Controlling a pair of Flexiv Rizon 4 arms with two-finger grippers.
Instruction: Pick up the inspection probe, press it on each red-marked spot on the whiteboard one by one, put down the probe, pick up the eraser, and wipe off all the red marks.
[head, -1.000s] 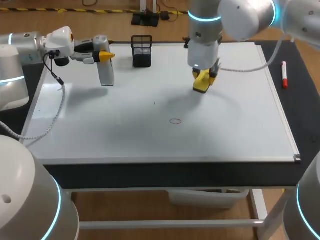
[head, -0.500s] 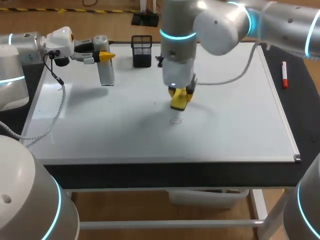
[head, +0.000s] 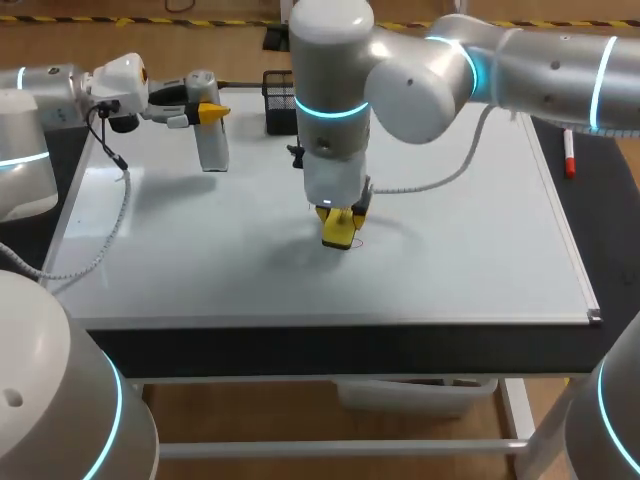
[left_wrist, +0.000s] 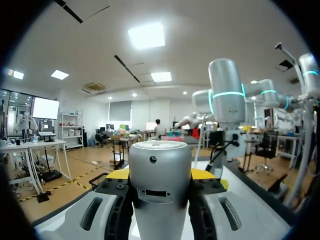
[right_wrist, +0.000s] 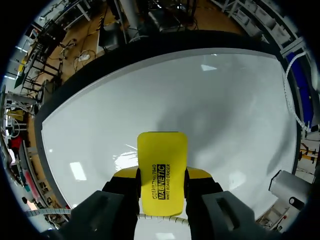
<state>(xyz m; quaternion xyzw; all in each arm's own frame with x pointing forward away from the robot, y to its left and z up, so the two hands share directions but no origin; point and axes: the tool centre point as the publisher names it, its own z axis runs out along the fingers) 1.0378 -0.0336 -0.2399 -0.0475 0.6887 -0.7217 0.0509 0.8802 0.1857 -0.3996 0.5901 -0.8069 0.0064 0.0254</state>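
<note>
I am on the wiping step, as I judge it: my right claw (right_wrist: 161, 176) is closed on the yellow, block-shaped whiteboard eraser (right_wrist: 162, 150), one yellow-tipped finger pressed to each of its long sides, and the eraser sticks out ahead of the fingers toward the large white whiteboard (head: 470, 220). From above, that arm comes in from the right and reaches past the middle, with the eraser low over the board's near-centre. Just beside its lower edge is a faint thin curve that I take for the rim of the small red ring mark (head: 357, 241); the rest seems hidden under the eraser. My wrist camera shows only bare white board ahead of the eraser. I cannot tell whether the eraser's face already touches the surface. My left claw (head: 210, 112) hangs over the board's far left corner, well apart from the work, and is clamped around the pale grey cylindrical inspection probe (head: 212, 150), which points down toward the board, so the probe has not been put down. Near it stands a black mesh pen cup (head: 284, 102), and a red marker pen (head: 568, 150) lies off the board's right edge. Next I need firm, flat contact over the red mark and a short rub across it, keeping the eraser square in my fingers, then a lift to check for leftover red.
</note>
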